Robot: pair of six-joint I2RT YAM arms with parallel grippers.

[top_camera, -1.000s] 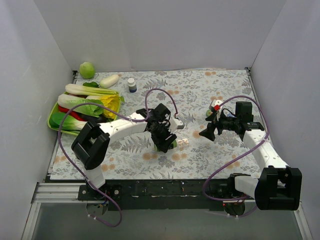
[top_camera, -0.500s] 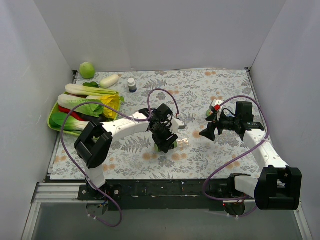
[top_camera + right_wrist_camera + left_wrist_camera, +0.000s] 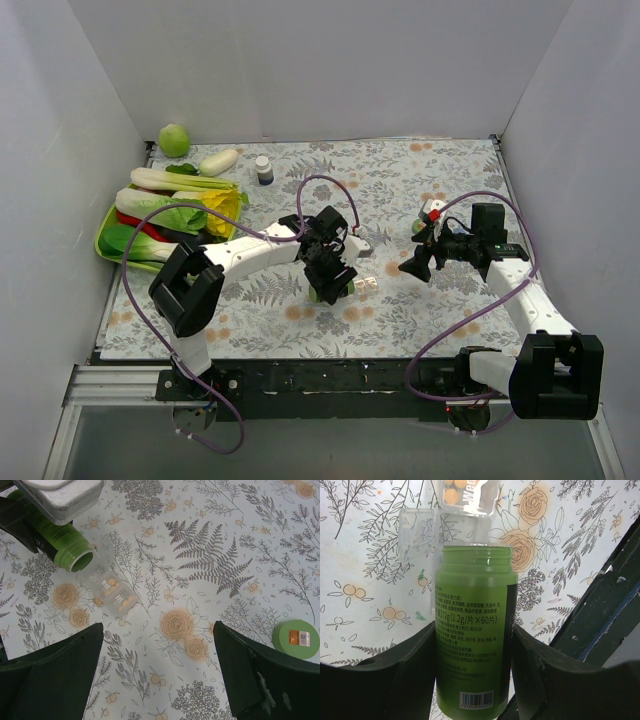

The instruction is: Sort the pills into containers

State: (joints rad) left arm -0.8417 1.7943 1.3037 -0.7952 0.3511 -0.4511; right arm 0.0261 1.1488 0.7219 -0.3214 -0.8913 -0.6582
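Observation:
My left gripper (image 3: pixel 472 650) is shut on an uncapped green pill bottle (image 3: pixel 472 605). The bottle lies tilted, its open mouth (image 3: pixel 81 560) right at one end of the containers (image 3: pixel 110 592), a clear strip of small compartments on the floral cloth. Orange pills (image 3: pixel 451 495) lie in the strip's farther compartments. The compartment nearest the bottle mouth has its lid open and looks empty. In the top view the left gripper (image 3: pixel 330 272) sits just left of the containers (image 3: pixel 366 285). My right gripper (image 3: pixel 160 680) hovers open over bare cloth, right of the strip, holding nothing.
The green bottle cap (image 3: pixel 296 639) lies on the cloth near my right fingers. A dark blue white-capped bottle (image 3: pixel 264 170) stands at the back. A green tray (image 3: pixel 104 243) of vegetables fills the left side, with a green round fruit (image 3: pixel 174 139) behind it.
The left gripper has turned slightly with the green bottle, keeping it by the strip. The right arm has not moved.

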